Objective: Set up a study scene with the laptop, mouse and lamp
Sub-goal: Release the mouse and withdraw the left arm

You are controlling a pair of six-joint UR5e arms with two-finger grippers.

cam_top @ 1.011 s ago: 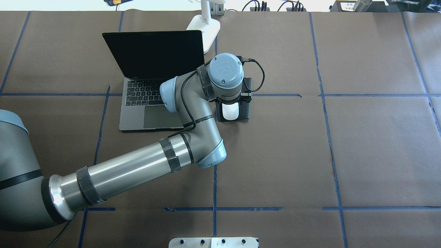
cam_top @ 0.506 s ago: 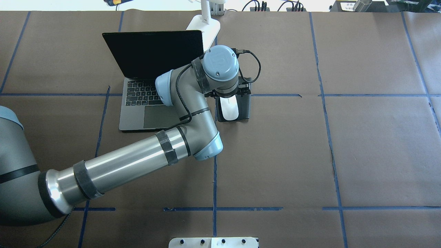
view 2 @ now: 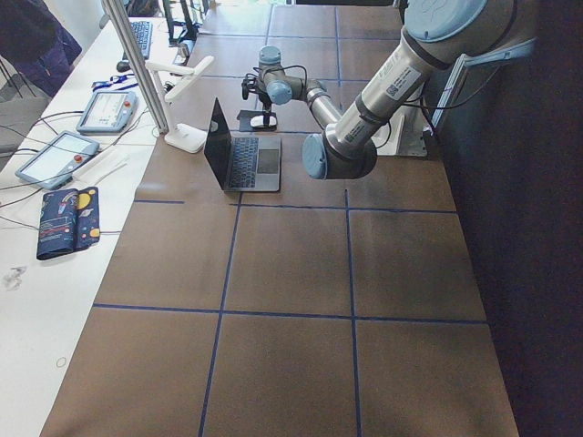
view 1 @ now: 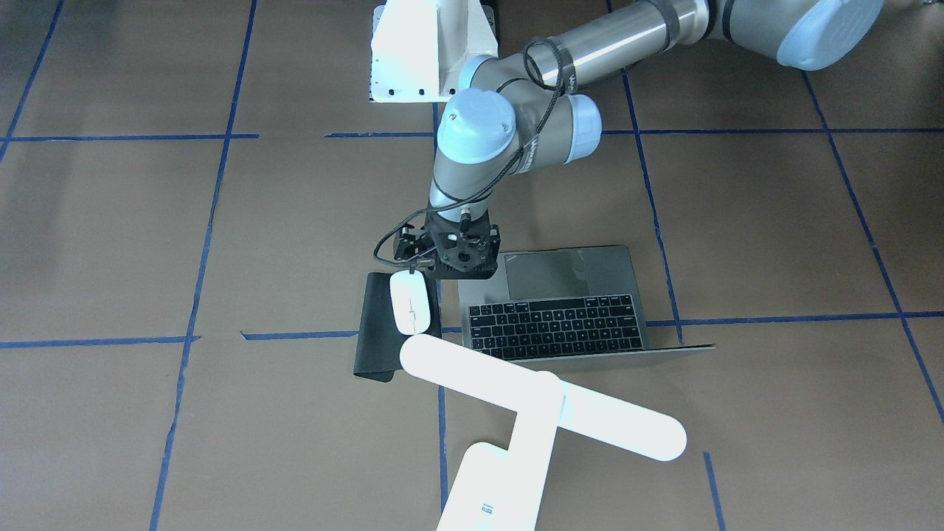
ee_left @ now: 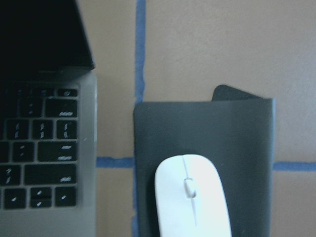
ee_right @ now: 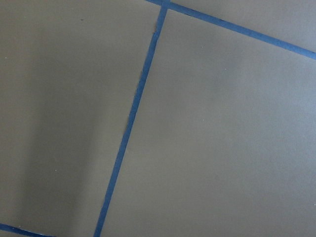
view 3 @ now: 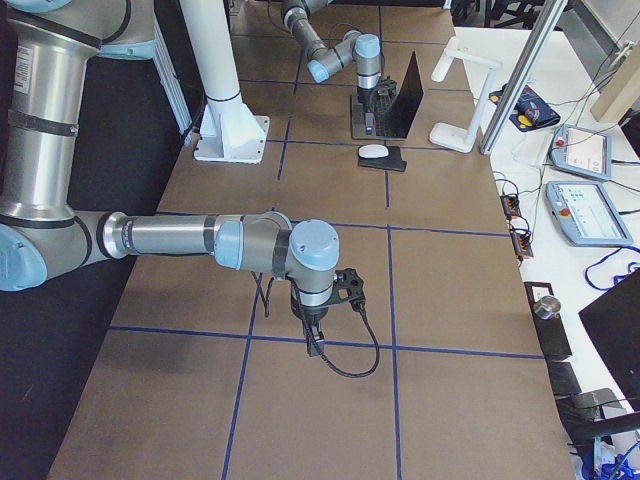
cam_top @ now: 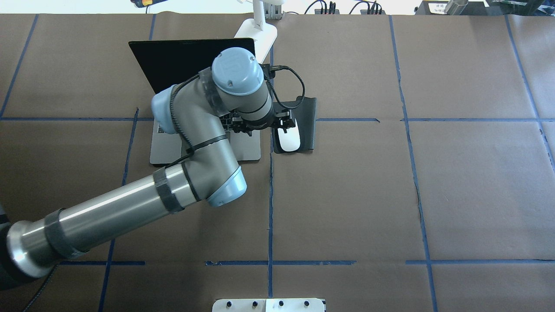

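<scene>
The laptop [cam_top: 173,65] stands open at the back left, keys [view 1: 553,324] showing. The white mouse [cam_top: 288,138] lies free on a black mat [cam_top: 305,115] just right of the laptop; it also shows in the front view [view 1: 410,302] and the left wrist view [ee_left: 192,197]. The white lamp [view 1: 538,402] stands behind the laptop, its base [cam_top: 260,32] at the far edge. My left gripper [view 1: 457,262] hangs raised over the laptop's right edge, beside the mouse; its fingers are open. My right gripper [view 3: 313,345] hovers over bare table, far from these.
A white boxy pedestal [view 1: 424,44] with bolt holes stands at the robot's side of the table. The table is covered in brown paper with blue tape lines [cam_top: 270,208]. Pendants and cables lie on the side bench [view 3: 580,200].
My left arm has pulled back to the left, from right above the mouse to over the laptop's right edge. The mouse stays on the mat, now fully uncovered.
</scene>
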